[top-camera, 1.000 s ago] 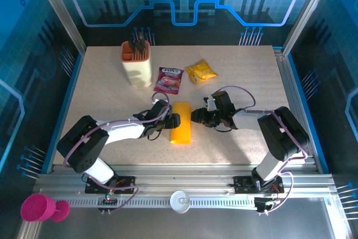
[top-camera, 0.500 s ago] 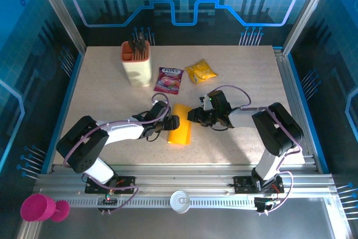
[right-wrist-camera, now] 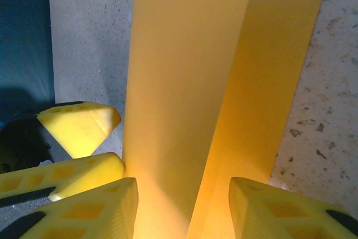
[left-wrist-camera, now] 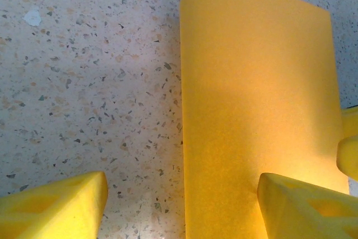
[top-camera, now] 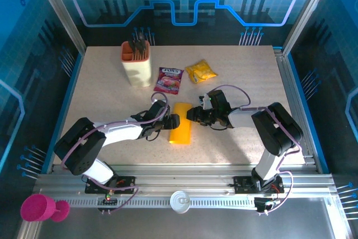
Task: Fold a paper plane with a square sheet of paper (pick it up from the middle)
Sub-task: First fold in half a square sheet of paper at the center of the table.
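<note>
Step in hand: we judge this an early fold. The square sheet of thin orange-yellow paper [top-camera: 180,128] is doubled into a narrow strip with no pointed nose yet, so the paper plane is far from made.
Where the paper is: on the speckled beige table [top-camera: 251,82], at the middle and towards the near side, between the two arms, its long side running near to far.
Paper's lie: in the right wrist view its upper layer [right-wrist-camera: 179,99] lifts off the lower one [right-wrist-camera: 268,93], which lies flat on the table.
Left gripper: the left gripper [top-camera: 174,121] stands wide, straddling the strip's left edge; in its own view one yellow finger [left-wrist-camera: 56,205] is over bare table and the other [left-wrist-camera: 307,205] over the paper. It holds nothing.
Right gripper: the right gripper [top-camera: 192,115] is at the strip's far right edge, jaws about half apart, the raised layer running between them with no pinch on it that we can see.
Next move calls for: we think a finger pinning the lower layer while the right jaws close gently on the lifted flap, since thin paper slides and buckles easily.
Count, task things: one paper sheet, two grippers.
Count, other things: one tall beige holder with an orange top [top-camera: 137,65], one purple printed packet [top-camera: 169,79], one crinkled yellow snack packet [top-camera: 201,71], all on the far side.
</note>
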Controlling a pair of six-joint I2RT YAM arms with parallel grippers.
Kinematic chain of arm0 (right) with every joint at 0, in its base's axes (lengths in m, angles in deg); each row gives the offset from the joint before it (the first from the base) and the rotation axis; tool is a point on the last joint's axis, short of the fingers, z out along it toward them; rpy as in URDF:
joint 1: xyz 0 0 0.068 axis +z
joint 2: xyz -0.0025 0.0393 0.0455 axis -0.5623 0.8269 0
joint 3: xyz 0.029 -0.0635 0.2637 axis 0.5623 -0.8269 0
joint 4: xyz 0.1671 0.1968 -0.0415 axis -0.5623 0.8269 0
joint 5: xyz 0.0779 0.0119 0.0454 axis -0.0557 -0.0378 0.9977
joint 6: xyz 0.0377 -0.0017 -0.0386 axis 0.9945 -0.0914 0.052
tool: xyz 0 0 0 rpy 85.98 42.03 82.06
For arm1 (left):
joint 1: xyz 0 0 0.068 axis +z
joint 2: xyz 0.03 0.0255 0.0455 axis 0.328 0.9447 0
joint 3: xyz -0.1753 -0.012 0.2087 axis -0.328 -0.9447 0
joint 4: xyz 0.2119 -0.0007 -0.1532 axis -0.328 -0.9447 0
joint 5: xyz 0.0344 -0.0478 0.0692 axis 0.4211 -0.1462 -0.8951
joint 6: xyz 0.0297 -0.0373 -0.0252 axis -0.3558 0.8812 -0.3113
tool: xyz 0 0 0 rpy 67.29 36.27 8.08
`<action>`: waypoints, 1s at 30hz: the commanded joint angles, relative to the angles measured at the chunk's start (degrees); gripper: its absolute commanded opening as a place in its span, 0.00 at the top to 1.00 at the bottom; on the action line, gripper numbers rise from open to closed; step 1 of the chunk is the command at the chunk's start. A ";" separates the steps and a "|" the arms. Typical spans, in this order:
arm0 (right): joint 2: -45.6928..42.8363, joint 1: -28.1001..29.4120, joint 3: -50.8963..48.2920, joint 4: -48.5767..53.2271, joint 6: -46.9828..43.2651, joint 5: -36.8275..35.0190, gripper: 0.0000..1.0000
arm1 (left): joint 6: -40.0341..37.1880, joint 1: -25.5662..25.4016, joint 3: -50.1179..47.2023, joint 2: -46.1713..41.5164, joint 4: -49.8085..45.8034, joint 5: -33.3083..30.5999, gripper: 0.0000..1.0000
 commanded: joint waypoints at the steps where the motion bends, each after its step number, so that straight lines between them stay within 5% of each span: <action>1: 1.10 0.63 1.33 -1.70 0.74 1.91 0.58 | 0.63 0.30 0.21 0.14 0.65 1.13 0.28; 14: 3.27 0.57 1.96 -2.61 0.76 2.58 0.91 | -0.87 0.50 1.43 0.37 -0.32 1.86 0.27; 30: 5.28 0.18 4.35 0.93 -2.16 1.65 0.94 | -9.55 4.14 5.29 1.46 -6.78 8.86 0.22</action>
